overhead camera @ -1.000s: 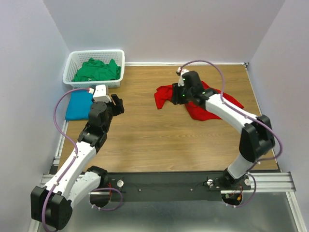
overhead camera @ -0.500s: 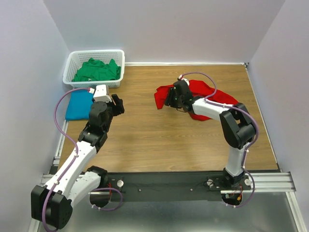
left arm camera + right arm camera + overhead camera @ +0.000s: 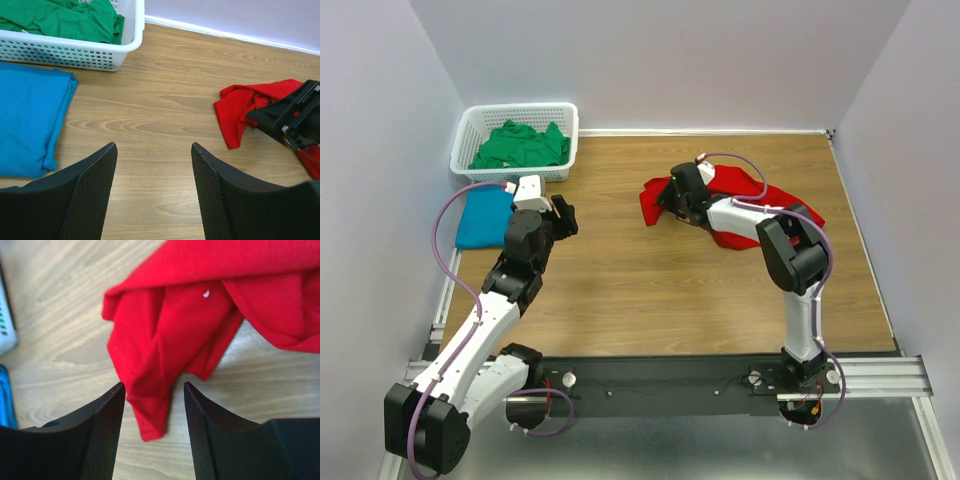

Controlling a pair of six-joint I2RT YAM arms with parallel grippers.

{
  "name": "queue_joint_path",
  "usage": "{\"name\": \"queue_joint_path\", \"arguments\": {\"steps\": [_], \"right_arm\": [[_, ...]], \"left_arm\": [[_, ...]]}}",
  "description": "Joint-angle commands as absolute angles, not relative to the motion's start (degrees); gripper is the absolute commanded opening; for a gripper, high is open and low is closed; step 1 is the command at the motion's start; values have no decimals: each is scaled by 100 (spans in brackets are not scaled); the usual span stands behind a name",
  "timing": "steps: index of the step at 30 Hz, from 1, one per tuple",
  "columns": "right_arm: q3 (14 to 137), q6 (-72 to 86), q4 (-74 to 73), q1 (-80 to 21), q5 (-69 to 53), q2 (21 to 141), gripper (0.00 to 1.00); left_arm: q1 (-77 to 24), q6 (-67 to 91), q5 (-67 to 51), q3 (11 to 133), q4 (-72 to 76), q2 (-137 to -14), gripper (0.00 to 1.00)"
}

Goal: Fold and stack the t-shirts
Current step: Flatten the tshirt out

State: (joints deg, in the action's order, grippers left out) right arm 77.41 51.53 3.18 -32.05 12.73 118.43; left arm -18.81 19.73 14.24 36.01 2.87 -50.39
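Three t-shirts, one basket, two end effectors. At the far left, the teal blue t-shirt [image 3: 483,218] lies folded flat on the bench [image 3: 650,290]. Just beyond it, the green t-shirt [image 3: 520,146] sits bunched in the white basket [image 3: 516,108]. The left end effector [image 3: 152,150] hovers with its fingers apart, holding nothing. Right of centre, the red t-shirt [image 3: 652,204] lies crumpled, its long axis running left to right. The right end effector [image 3: 152,387] sits at its left end with fingers spread.

Matt cloth red t-shirt [image 3: 165,335] — smooth wood-grain table [image 3: 620,270] (plastic lattice basket [image 3: 75,54])
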Motion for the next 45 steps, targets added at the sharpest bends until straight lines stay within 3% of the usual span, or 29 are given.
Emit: {"name": "queue_joint_path", "arguments": {"steps": [1, 6, 9, 10, 13, 23, 27, 28, 33, 39, 42, 45], "right_arm": [[7954, 5546, 545, -3226, 1626, 12041, 57], [7884, 5695, 536, -3173, 1714, 12173, 48], [7752, 5722, 545, -3120, 1653, 12138, 29], [7717, 5713, 536, -3120, 1626, 12085, 15], [7507, 5573, 536, -3120, 1538, 11699, 1], [5144, 5344, 519, -3094, 1415, 9249, 1], [4597, 5055, 55, -3032, 907, 9053, 12], [4605, 4897, -78, -3024, 792, 9070, 21], [5711, 3335, -1651, -3321, 439, 9387, 35], [6477, 2523, -2355, -4410, 1922, 9518, 37], [6574, 2329, -2382, -4517, 1890, 9834, 37], [6662, 2434, -2382, -4526, 1793, 10159, 29]], "left_arm": [[-1854, 1978, 1275, 3770, 246, -5019, 69], [-1854, 1978, 1239, 3762, 246, -5019, 69], [-1854, 1969, 1222, 3762, 246, -5019, 69], [-1854, 1977, 1213, 3770, 246, -5019, 69], [-1854, 1978, 1187, 3762, 246, -5054, 69], [-1846, 1978, 1151, 3771, 220, -5115, 69], [-1854, 1969, 1178, 3762, 202, -5133, 69], [-1854, 1969, 1178, 3753, 202, -5142, 69], [-1854, 1969, 1187, 3770, 176, -5229, 69], [-1854, 1960, 1213, 3788, 150, -5300, 69], [-1854, 1969, 1204, 3806, 141, -5326, 69], [-1854, 1969, 1195, 3806, 141, -5326, 69]]}}
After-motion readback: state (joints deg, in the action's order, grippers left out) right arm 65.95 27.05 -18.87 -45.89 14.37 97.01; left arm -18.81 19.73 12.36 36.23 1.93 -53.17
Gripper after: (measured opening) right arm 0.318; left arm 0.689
